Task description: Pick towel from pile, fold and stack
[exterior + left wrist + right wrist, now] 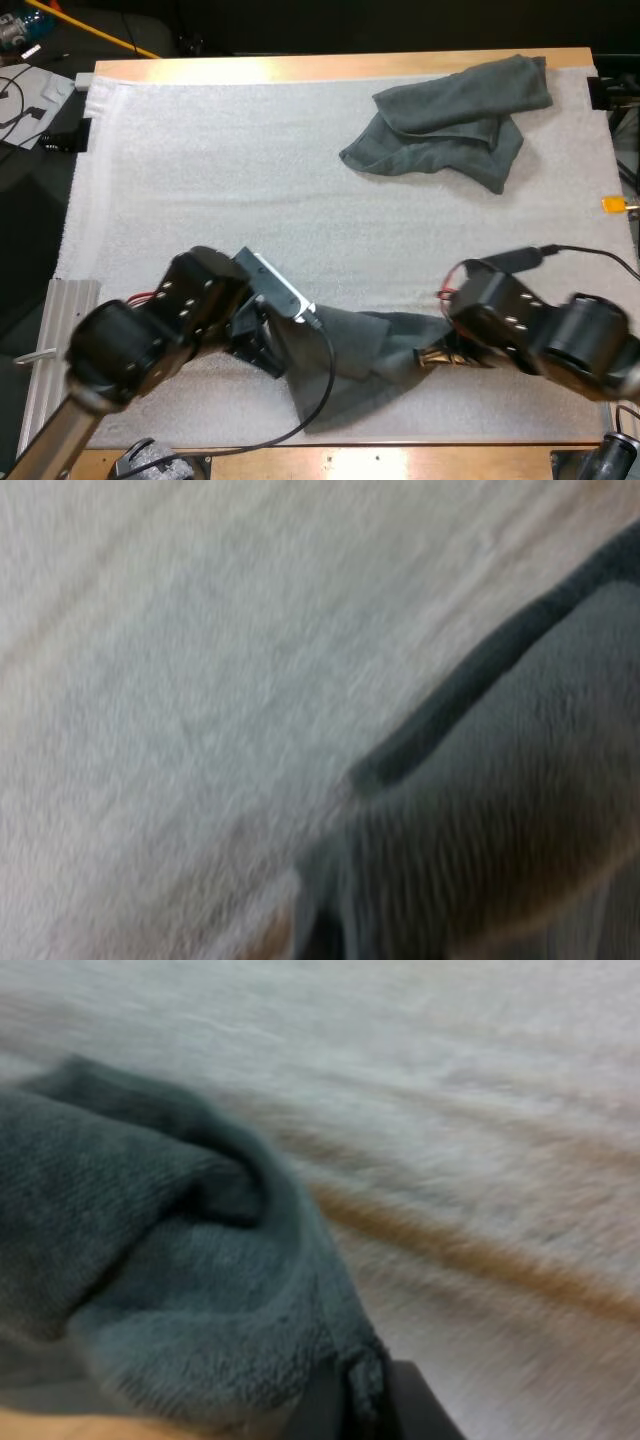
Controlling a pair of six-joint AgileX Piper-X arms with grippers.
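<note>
Holding one end of the near towel [350, 375], my right claw [437, 356] is clamped on a bunched corner of the dark grey-green cloth, which the right wrist view shows pressed up close against it. This towel stretches between my two arms along the near side of the white mat [200, 180], rising at each end and sagging to the mat in the middle. My left claw [268, 345] sits at the towel's other end, touching or just over the cloth. I cannot tell whether it grips it, since the left wrist view gives only blurred cloth against the mat. A second, crumpled towel [450, 125] lies well apart at the far right of the mat, near the wooden bench [330, 66] edge.
</note>
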